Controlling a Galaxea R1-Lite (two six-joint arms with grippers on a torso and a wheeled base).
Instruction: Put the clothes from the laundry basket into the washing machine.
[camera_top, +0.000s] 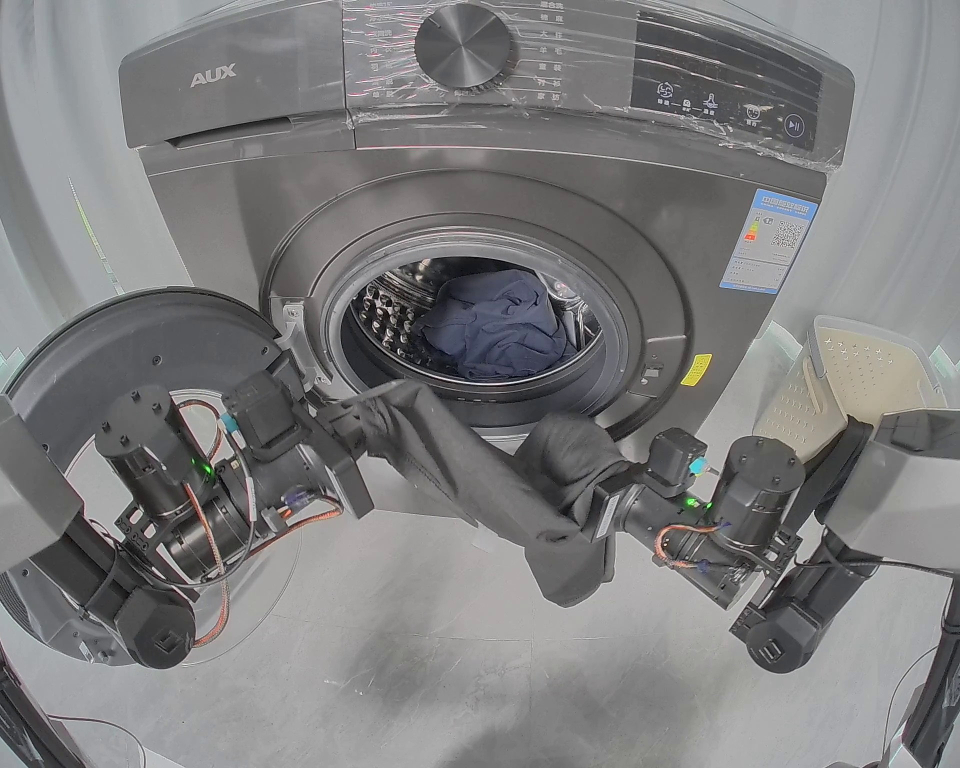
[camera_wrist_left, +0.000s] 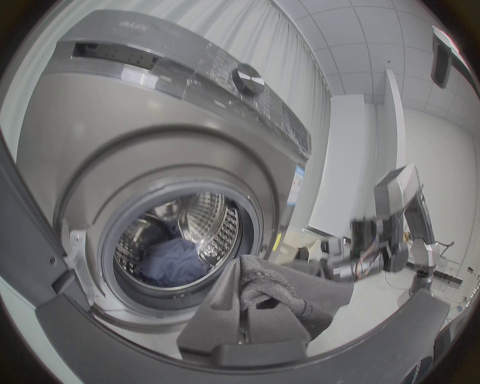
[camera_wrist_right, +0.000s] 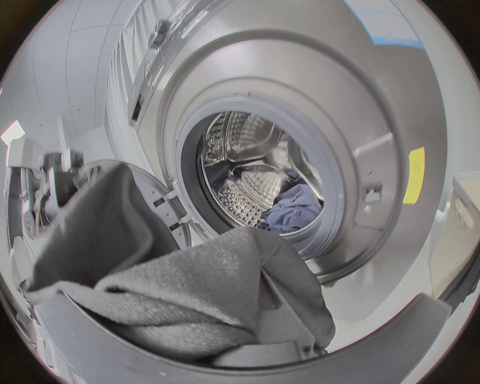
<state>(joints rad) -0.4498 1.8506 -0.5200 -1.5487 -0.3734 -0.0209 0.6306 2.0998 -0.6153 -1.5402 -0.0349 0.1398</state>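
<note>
findings, near to far.

my left gripper sits at centre left of the head view, clamped on one end of the dark grey garment. the left wrist view confirms it: cloth is bunched between the two pads, which stand narrow around it.

my right gripper sits at lower centre right and is closed on the other end of the same garment. in the right wrist view the cloth drapes over the fingers and hides most of them.

the garment hangs as a sagging band between both grippers, with a loose fold dropping below the right one. it lies just in front of and below the lower rim of the drum opening, outside the washing machine.

the door stands swung open at left, behind my left arm.

inside the drum, a navy garment lies crumpled at the centre.

the laundry basket stands at the right edge, beside the machine and behind my right arm.
</note>
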